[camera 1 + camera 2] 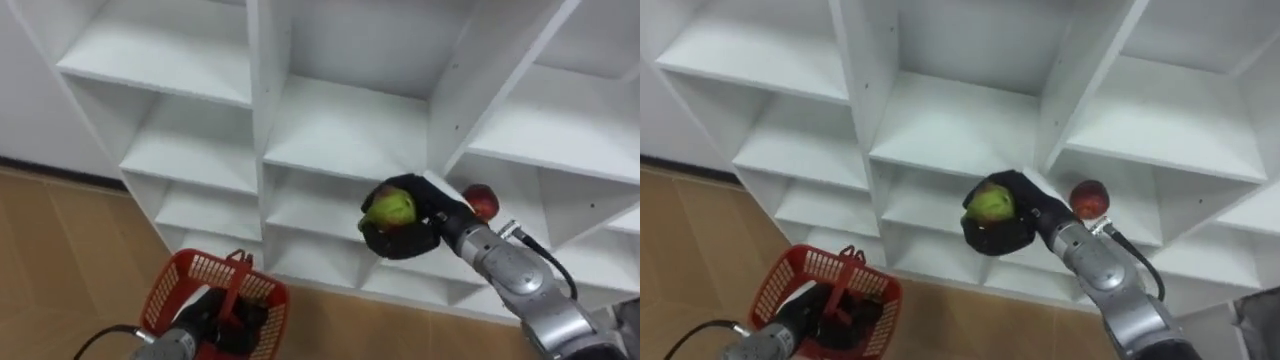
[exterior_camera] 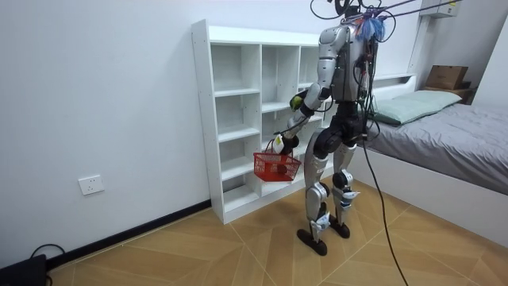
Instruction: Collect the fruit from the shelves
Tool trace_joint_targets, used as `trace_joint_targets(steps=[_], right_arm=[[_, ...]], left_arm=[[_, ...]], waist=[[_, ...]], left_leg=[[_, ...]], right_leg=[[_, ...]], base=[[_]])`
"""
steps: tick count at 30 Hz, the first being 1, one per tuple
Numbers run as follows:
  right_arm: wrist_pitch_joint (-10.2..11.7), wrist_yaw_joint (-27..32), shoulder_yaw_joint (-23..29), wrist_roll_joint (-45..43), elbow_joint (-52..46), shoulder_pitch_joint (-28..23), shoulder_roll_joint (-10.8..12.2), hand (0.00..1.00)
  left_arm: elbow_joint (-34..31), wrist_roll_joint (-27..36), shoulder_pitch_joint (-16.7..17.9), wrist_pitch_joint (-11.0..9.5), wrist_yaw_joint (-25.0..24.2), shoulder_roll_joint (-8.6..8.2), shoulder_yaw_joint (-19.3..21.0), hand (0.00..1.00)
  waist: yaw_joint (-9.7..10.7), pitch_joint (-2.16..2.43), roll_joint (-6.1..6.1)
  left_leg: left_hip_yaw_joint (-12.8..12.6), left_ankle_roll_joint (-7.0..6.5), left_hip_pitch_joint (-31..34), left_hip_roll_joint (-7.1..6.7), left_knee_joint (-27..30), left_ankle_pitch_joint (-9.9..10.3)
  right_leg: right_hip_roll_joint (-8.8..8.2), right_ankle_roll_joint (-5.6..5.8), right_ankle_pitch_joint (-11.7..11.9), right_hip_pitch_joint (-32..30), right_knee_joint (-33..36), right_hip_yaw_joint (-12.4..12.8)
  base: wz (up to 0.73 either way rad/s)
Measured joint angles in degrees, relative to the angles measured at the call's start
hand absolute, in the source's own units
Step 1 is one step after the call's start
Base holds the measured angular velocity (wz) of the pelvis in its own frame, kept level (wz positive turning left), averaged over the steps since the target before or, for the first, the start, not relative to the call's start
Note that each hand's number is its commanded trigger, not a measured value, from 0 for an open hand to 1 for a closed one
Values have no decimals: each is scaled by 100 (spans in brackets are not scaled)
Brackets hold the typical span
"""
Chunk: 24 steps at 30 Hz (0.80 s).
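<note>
White shelving [image 1: 345, 130] behind, raised right robot hand [image 1: 402, 240] clasps green fruit [image 1: 391, 208]; left robot hand [image 1: 212, 316] grips basket [image 1: 200, 268].

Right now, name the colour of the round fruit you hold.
Green round fruit, clearest in right eye view.

Bright, even light (soft shadows under shelves [image 1: 345, 130]).
</note>
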State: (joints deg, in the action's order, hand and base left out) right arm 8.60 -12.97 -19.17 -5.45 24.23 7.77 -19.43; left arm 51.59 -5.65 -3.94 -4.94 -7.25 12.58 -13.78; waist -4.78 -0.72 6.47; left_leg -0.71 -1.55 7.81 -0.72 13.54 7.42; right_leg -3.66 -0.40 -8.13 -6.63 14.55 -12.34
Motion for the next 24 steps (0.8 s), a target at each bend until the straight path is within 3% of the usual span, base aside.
trace_joint_targets(steps=[5,15,20,24], right_arm=[[1,-99,-53,-55,-253,-468,110,100],[1,-99,-83,-309,-243,-722,255,100],[8,-97,-47,-363,6,-724,452,100],[4,-97,-52,-367,374,-687,475,100]], left_arm=[[-3,57,7,-68,10,-190,-124,100],[-324,161,30,-180,-203,-299,-224,100],[-461,164,109,-219,-245,-292,-265,100],[-467,370,118,-258,-327,-296,-332,100]], waist=[[-4,21,-153],[65,16,-328],[158,-15,-381],[127,-37,-463]], left_leg=[[-74,32,-124,26,-2,67],[-193,19,-239,44,-4,130],[-228,20,-240,93,-1,149],[-331,14,-155,108,6,165]], right_leg=[[59,-20,9,91,-89,76],[74,-18,6,185,-91,143],[78,-14,4,173,-96,156],[80,-11,-9,27,-55,241]], base=[[-11],[-5],[-3],[-9]])
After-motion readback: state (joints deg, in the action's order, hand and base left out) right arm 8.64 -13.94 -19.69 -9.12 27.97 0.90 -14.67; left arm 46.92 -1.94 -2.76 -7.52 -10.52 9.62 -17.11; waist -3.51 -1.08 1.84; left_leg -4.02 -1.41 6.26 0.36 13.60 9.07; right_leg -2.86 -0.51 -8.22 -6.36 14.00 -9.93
